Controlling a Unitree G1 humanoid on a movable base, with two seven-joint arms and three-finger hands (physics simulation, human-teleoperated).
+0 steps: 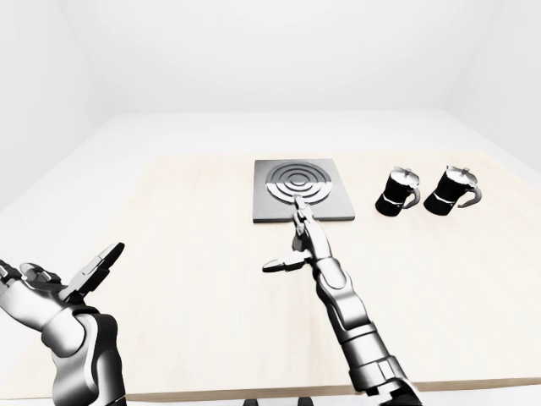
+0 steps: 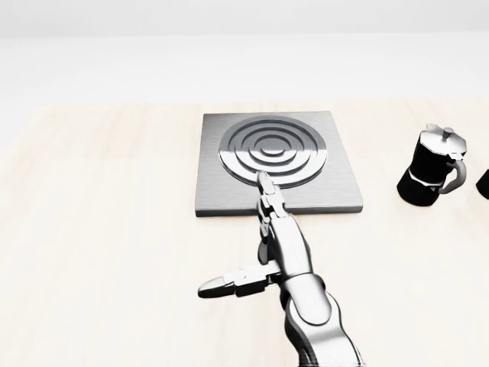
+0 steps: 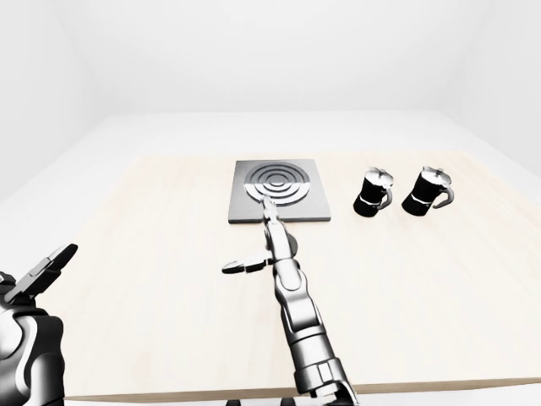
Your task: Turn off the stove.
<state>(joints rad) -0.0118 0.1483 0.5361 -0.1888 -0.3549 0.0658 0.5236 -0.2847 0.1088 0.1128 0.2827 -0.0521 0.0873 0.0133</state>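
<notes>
White walls and a white floor surround a pale wooden table [image 1: 194,279], seen from above by all three cameras. Over it the right hand [image 2: 263,229] is stretched out flat, its fingers [image 2: 267,191] extended together toward the top of the head view and its thumb [image 2: 225,285] splayed wide to the left; nothing is held. The fingertips lie over the near part of the stove [image 2: 340,180], a square grey plate with a ringed burner [image 2: 273,150] at its middle, set near the table's centre. A dark knob [image 2: 262,250] is only partly seen behind the hand, just below the stove's edge; whether it is touched cannot be told. Two black moka pots [image 1: 397,192] [image 1: 450,190] stand side by side to the right of the stove, well apart from it. At the lower left of the left-eye view the left hand [image 1: 59,283] is raised clear of the table, fingers spread and empty.
</notes>
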